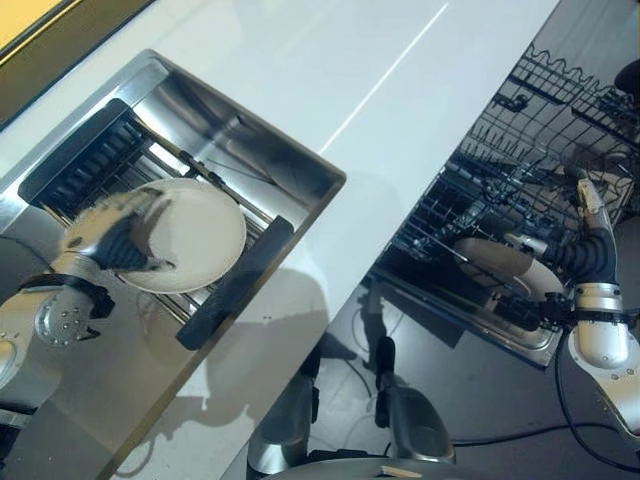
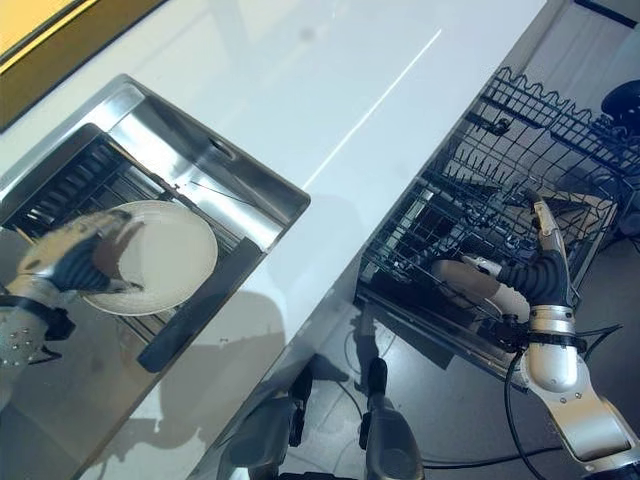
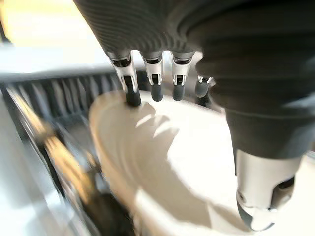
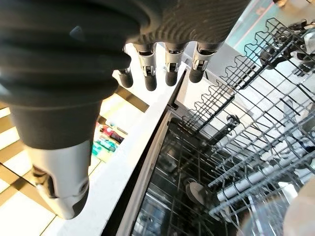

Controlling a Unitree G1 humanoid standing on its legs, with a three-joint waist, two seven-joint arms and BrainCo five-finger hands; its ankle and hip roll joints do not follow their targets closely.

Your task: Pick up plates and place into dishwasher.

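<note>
L hand [image 1: 110,240] is over the sink [image 1: 300,165], on the near edge of a cream plate [image 1: 190,235]. In the L wrist view the fingers [image 3: 130,91] reach over the plate's far rim w/ tips on it and the thumb [image 3: 261,196] sits on the near side, but the hand is open, not gripping the plate. The plate lies roughly flat, maybe a bit tilted, on a dark drying rack [image 1: 95,160] w/ metal bars that spans the sink. A dark bar of the rack [image 1: 235,280] runs along the plate's right side.

The white surface [image 1: 330,70] runs between the sink and the dishwasher. The dishwasher's wire rack [image 1: 520,150] is pulled out on the robot's right, below the surface's edge, w/ a 2nd cream plate [image 1: 500,265] lying in its lower part.

R hand [image 2: 545,240] is above the dishwasher rack, just past that 2nd plate, fingers straight and loose, holding nothing, i.e. open. R wrist view: straight fingers [image 4: 170,69] spread over the rack's wires [image 4: 246,147], thumb [image 4: 59,187] apart from them, nothing between. Can't tell if the R hand touches the rack or the plate.
</note>
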